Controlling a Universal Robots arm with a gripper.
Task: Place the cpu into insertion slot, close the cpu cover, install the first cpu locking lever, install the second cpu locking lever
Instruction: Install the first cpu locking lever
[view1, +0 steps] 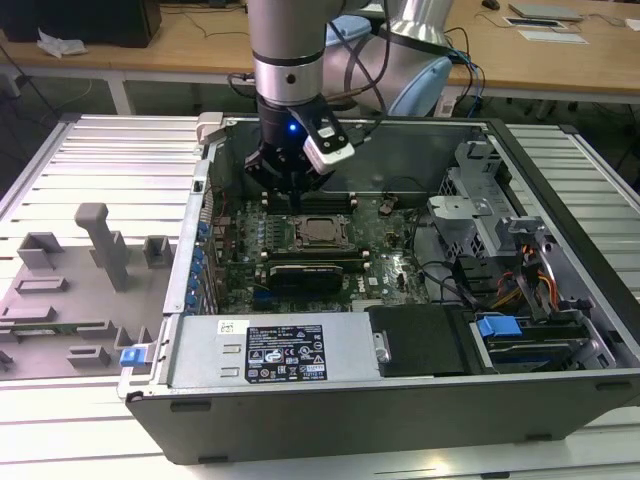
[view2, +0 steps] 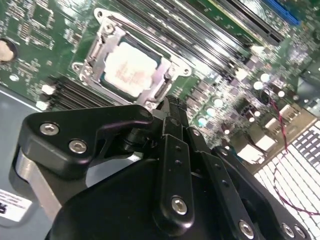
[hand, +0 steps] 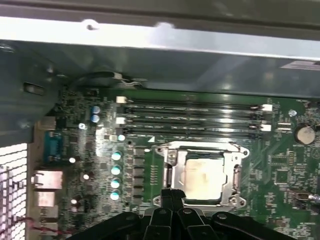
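1. At the middle of the green motherboard (view1: 395, 262), the cpu (view1: 319, 231) lies flat in the insertion slot (hand: 194, 154), with its dull silver top facing up.
2. The cpu cover (hand: 171, 172) is down. Its metal frame lies around the chip, and the chip's top shows through the window. I cannot tell whether the locking levers are latched.
3. The gripper (hand: 173, 194) hangs close over one edge of the socket. Its black fingers (view2: 171, 111) are pressed together with no gap and nothing between them. I cannot tell whether the tips touch the frame.
4. Long black memory slots (hand: 192, 117) run side by side just beyond the socket, parallel to that edge.
5. In the exterior view, a long black card (view1: 315, 270) lies on the board just on the near side of the socket.
6. A round coin cell (hand: 305, 134) sits on the board, apart from the socket.
7. The board lies inside an open computer case (view1: 400, 420), with a silver power supply box (view1: 210, 350) along its near wall.
8. The case rests on a slatted metal table (view1: 110, 150). A grey fixture tray (view1: 60, 290) stands at the exterior view's left.
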